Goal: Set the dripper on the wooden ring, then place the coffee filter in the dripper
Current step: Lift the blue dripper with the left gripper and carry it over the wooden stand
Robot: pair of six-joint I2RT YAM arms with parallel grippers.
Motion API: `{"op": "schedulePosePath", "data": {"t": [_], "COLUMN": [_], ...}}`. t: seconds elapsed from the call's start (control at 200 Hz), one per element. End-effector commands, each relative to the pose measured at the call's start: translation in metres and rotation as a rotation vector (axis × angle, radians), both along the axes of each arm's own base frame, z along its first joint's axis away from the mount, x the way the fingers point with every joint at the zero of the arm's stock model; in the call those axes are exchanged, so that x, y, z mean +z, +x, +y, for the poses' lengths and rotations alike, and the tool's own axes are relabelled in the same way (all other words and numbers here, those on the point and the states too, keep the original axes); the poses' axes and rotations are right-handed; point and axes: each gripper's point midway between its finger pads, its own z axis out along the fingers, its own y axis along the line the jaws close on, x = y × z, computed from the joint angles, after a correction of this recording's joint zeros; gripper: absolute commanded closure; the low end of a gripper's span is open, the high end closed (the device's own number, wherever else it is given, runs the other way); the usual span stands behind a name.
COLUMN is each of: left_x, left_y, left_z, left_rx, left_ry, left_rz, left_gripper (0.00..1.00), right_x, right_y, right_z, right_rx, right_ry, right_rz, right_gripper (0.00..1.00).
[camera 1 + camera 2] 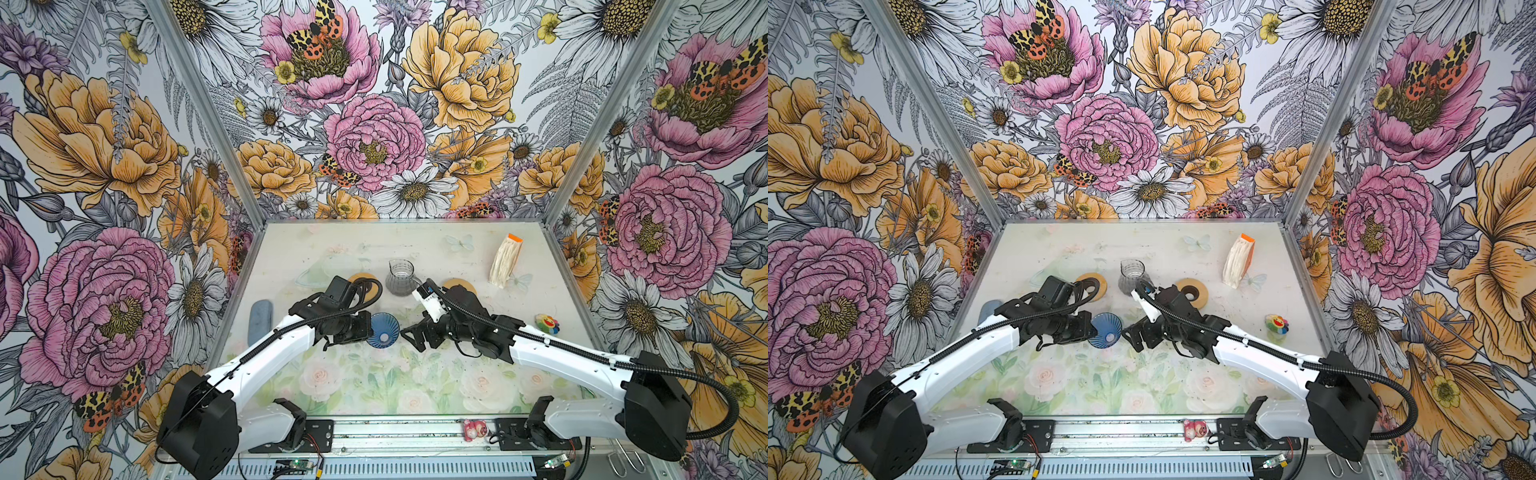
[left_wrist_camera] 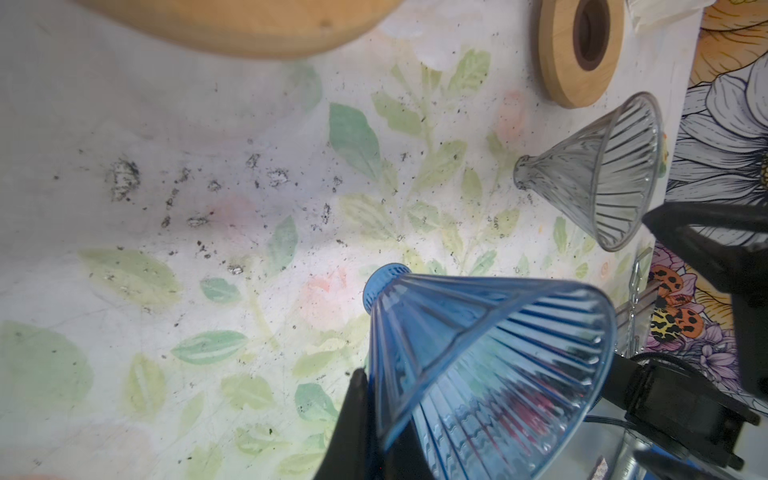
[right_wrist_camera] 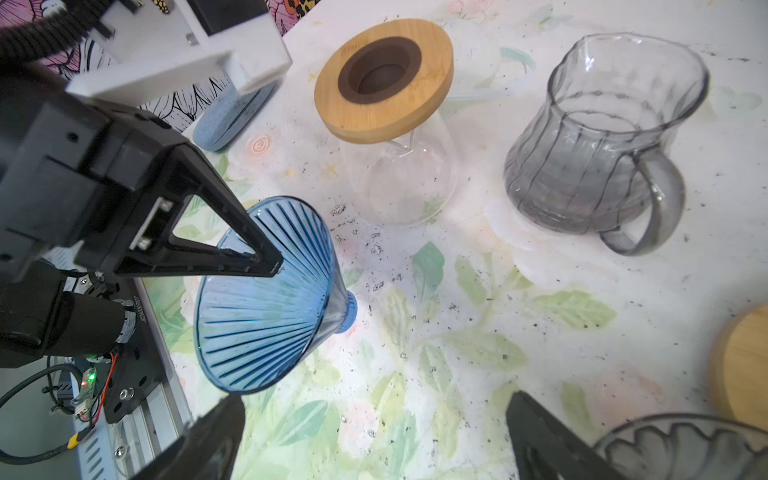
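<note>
Pink toy figure [image 1: 473, 430] on the near rail, off the tabletop [image 1: 365, 386]. Next in, mid-tabletop: blue dripper [image 1: 383, 330] in the left jaws, pinched on the cone wall at the rim, one finger [image 3: 232, 214] inside the cone, the other [image 2: 353, 436] outside. Tilted well over, not upright. Neck contact with tabletop: can't tell. Right jaws just beside it on the right, spread wide, clear of the rim. Grey dripper [image 2: 602, 170] standing upright close by the right jaws; not made out in the top views.

Roughly level with these: blue-grey case [image 1: 259, 320] by the left wall, flower toy [image 1: 546, 323] toward the right wall.

Further back, a row left to right: clear carafe [image 3: 403, 183] with bamboo lid [image 1: 360, 276], grey glass pitcher [image 1: 400, 278], wooden ring [image 1: 459, 286]. Lid and ring each partly hidden behind an arm in both top views.

Farthest, right rear: coffee filter pack [image 1: 505, 262], white stack with orange top, standing on the tabletop, well apart from the blue dripper and from both jaws. Filter not yet in the dripper.
</note>
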Motion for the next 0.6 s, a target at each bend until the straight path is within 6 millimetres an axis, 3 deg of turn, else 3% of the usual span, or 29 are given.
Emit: {"op": "schedulePosePath", "data": {"t": [0.0, 0.595], "left_x": [0.024, 0.089], "left_y": [0.01, 0.058], "left_z": [0.0, 0.025], "left_rx": [-0.017, -0.02], "left_ry": [-0.002, 0.032], "left_rz": [-0.076, -0.258], "left_gripper": [0.96, 0.96], "right_x": [0.01, 0.024], "right_y": [0.003, 0.007], "right_z": [-0.005, -0.014], "right_rx": [-0.012, -0.038], "right_ry": [-0.004, -0.001], "right_rz": [-0.066, -0.149], "right_gripper": [0.0, 0.0]}}
